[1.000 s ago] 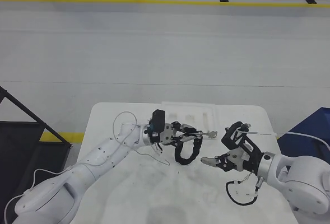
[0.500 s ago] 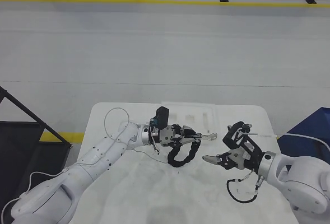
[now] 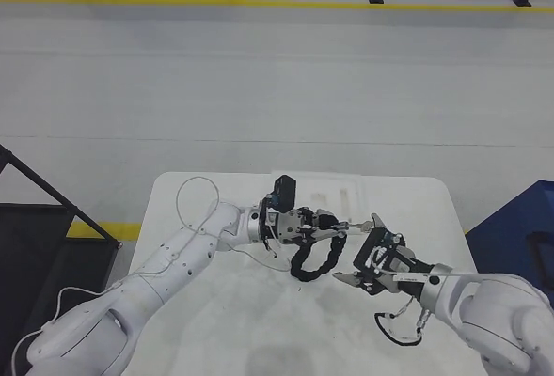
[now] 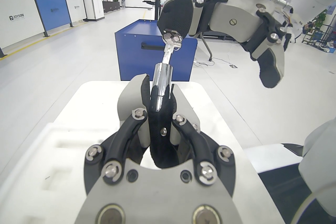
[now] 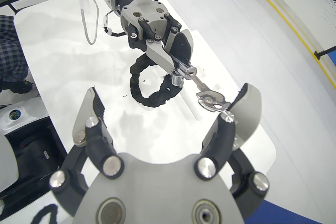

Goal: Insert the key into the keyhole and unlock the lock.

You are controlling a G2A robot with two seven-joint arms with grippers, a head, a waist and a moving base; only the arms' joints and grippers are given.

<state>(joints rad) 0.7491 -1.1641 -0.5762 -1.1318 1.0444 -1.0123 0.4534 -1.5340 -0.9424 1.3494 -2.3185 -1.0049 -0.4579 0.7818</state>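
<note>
Nearest us, the right gripper (image 5: 169,92) hangs over the bench (image 5: 78,64) with its fingers spread wide. One pad (image 4: 174,13) touches the head of the key (image 5: 210,100); the other stands well apart.

The danger, as we judge it, starts here. With only one pad on the key, fingers that close off-centre could shove the head sideways, bending the thin blade or levering it out of the keyhole (image 5: 191,74). A turn made on a poor hold could also slip on the smooth metal.

The key is small, flat and silver, with a patterned head and a small ring through it. Its blade sits in the keyhole, a stretch of it bare between head and lock (image 5: 187,72).

Just beyond, the lock is a short polished cylinder held in the air above the bench. A black fabric-covered cable (image 5: 155,100) loops beneath it; we cannot tell whether the loop touches the bench.

The left gripper (image 4: 158,88) has its fingers clamped on the cylinder. We think a hard twist could spin that round barrel in the pads instead of working the lock.

Farther off, a white foam tray (image 3: 338,193) lies at the bench's far edge, and a blue cabinet (image 4: 155,51) stands on the floor.
</note>
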